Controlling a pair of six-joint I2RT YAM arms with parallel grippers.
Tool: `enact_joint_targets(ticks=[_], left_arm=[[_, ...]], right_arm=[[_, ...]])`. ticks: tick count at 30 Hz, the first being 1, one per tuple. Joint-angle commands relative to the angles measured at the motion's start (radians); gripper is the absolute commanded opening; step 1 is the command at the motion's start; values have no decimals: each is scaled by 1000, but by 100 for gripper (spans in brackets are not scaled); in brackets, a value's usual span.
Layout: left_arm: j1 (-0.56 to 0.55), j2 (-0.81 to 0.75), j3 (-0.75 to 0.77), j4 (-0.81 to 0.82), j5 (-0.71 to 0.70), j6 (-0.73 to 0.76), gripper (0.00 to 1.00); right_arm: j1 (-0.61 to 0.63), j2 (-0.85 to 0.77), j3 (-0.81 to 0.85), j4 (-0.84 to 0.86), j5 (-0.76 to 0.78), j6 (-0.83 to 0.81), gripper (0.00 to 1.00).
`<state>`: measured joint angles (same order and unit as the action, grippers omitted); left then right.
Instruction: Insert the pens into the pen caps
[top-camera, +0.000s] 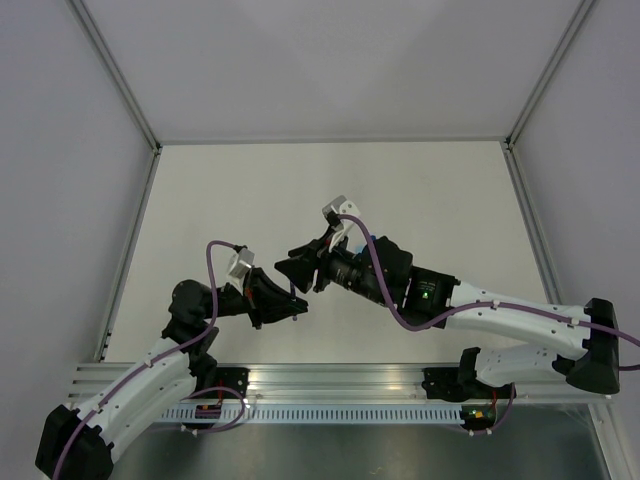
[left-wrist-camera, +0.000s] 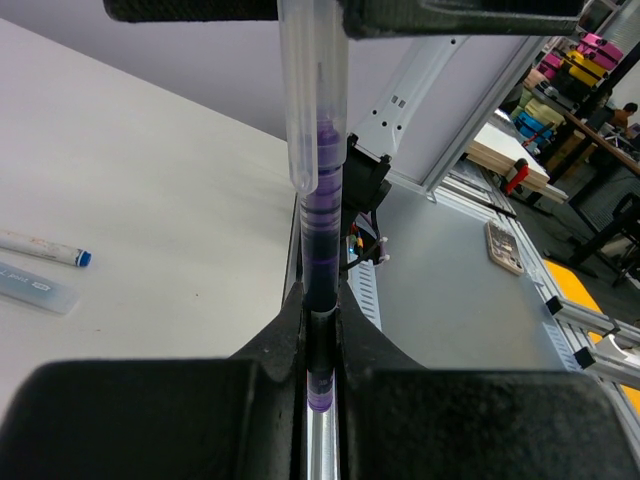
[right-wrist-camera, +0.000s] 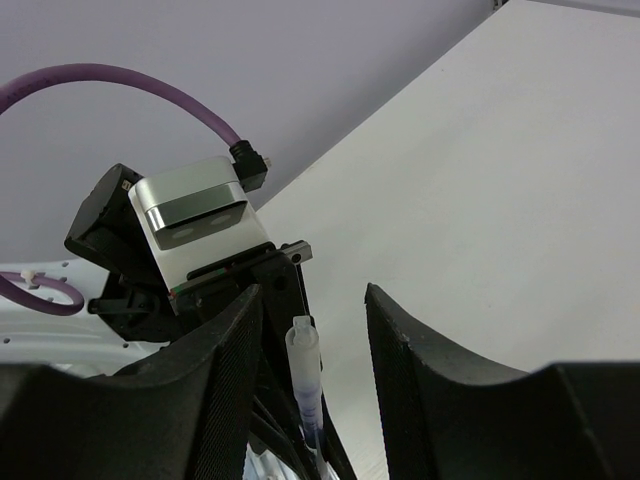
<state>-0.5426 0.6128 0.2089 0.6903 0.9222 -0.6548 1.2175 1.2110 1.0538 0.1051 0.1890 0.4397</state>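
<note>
White desk, both arms meeting above its near middle; left pincer closed on the dark pen, held clear of the desk; right pincer open, jaws apart on either side of the pen's far end. Translucent cap sits partly over that end; white pen and second pale cap lie side by side on the desk.

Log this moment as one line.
left pincer: shut on dark slim pen | pale translucent cap: over pen's end | right pincer: open, flanking cap

Left fingers pinched, right fingers apart
</note>
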Motion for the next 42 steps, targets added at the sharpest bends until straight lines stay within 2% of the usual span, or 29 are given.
enact_joint_targets(ticks=[1, 9, 15, 18, 19, 21, 27, 32, 35, 42], left_arm=[[1, -2, -5, 54, 23, -14, 2], [1, 1, -3, 54, 24, -12, 2], [1, -5, 1, 52, 20, -9, 2], [1, -4, 14, 54, 9, -11, 2], [1, -4, 17, 54, 6, -12, 2], [3, -7, 26, 60, -9, -22, 2], [1, -1, 75, 22, -66, -28, 2], [1, -16, 92, -32, -192, -22, 2], [1, 1, 138, -96, -216, -16, 2], [3, 42, 217, -143, -324, -19, 2]], right_arm=[[2, 5, 52, 41, -17, -9, 51], [2, 7, 60, 38, -23, -10, 46], [4, 12, 26, 36, -42, 7, 33], [2, 12, -21, 61, -77, 33, 18], [4, 9, -29, 59, -83, 37, 7], [4, 9, -66, 62, -97, 51, 0], [2, 1, -158, 51, -94, 56, 0], [2, 9, -192, 28, -149, 57, 0], [4, 4, -218, 19, -152, 62, 0], [2, 2, -278, 71, -175, 93, 0]])
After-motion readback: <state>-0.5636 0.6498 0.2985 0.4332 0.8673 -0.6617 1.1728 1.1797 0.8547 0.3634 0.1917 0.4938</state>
